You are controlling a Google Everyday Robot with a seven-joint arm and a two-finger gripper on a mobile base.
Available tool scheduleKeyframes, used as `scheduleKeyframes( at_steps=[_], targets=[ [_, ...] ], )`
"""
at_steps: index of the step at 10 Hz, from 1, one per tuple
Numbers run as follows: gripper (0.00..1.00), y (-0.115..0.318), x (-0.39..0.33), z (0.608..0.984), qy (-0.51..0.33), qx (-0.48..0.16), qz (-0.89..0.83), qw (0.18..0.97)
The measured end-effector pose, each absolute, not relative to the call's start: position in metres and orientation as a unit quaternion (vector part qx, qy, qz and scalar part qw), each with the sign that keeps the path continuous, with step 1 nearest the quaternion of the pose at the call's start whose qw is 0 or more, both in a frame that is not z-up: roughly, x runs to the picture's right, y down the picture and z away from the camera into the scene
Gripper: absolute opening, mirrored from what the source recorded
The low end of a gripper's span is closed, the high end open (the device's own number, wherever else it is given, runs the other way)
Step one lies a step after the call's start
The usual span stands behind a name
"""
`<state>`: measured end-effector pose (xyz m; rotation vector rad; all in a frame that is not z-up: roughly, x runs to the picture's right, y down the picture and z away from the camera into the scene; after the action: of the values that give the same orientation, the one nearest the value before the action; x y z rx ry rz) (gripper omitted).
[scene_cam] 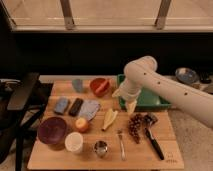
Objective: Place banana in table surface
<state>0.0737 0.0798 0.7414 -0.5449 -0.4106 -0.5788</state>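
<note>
Already one banana [109, 119] lies flat on the desk [165, 156], with the jaws hanging nearby.

One arm [150, 80] reaches in from the right. Its jaws hang over the front left corner of the one green tray [155, 104], near the banana but apart from it; they are partly open. The banana sits between one fruit [82, 124] and one bunch of grapes [135, 127]. Two bowls: one red bowl [100, 86], one maroon bowl [52, 131]. Two cups: one white cup [74, 142], one metal cup [101, 148].
</note>
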Motion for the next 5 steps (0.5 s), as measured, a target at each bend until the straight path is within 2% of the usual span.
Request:
scheduleKeyframes(
  at_steps=[5],
  targets=[
    [0.74, 0.0847, 0.0561, 0.7503, -0.207, -0.272, -0.290, 0.894]
  ],
)
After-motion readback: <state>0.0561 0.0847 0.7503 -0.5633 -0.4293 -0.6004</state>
